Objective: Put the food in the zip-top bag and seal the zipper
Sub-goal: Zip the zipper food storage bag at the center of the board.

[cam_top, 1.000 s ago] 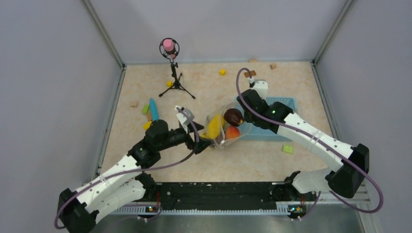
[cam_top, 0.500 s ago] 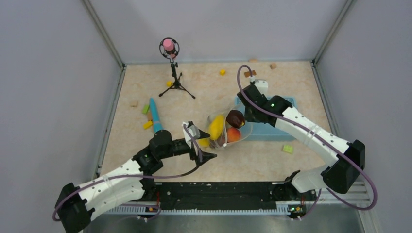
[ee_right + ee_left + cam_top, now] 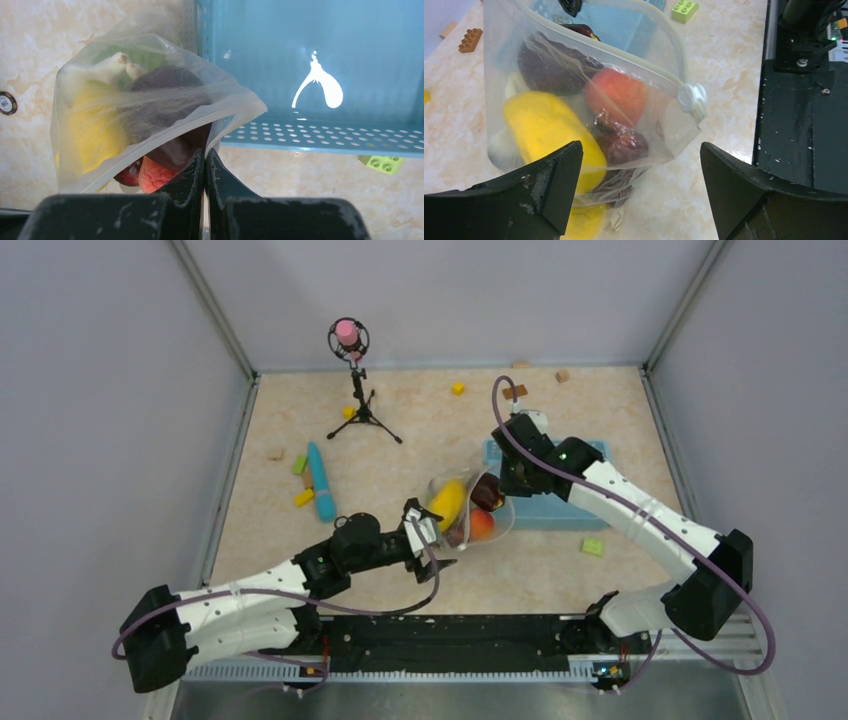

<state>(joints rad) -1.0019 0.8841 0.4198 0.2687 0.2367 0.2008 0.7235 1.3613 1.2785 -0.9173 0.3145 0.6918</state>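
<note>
On the table [image 3: 400,450], against the blue basket's [image 3: 280,50] left edge, found the zip-top bag [image 3: 574,100], food [image 3: 541,125] packed inside, zipper [image 3: 644,66] unsealed. Noted right gripper [image 3: 204,157] clenched on the bag's mouth edge; left gripper [image 3: 639,150] spread wide before the bag.

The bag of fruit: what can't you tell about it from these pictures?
Number of fruits in the zip-top bag: pieces overlap behind wrinkled plastic in both wrist views; too small from the top.
How far the zipper is shut: its far end leaves the left wrist view's top edge; the right gripper covers part in its view.
</note>
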